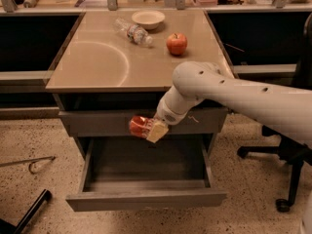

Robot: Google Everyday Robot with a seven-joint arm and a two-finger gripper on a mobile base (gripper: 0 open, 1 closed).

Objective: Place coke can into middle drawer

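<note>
My gripper [147, 128] is shut on the red coke can [138, 126] and holds it on its side in front of the cabinet. The can hangs above the pulled-out middle drawer [146, 197], over its back left part, level with the scratched drawer front [97, 122] above. The open drawer is wide, shallow and grey, and nothing shows inside it. My white arm [234, 99] reaches in from the right, across the cabinet's front right corner.
On the cabinet top [92, 62] stand a red apple [176, 43], a clear plastic bottle [133, 32] lying down and a white bowl [148, 18]. An office chair base [278, 172] is at the right. A metal hook [30, 164] and a black bar [29, 213] lie on the floor at the left.
</note>
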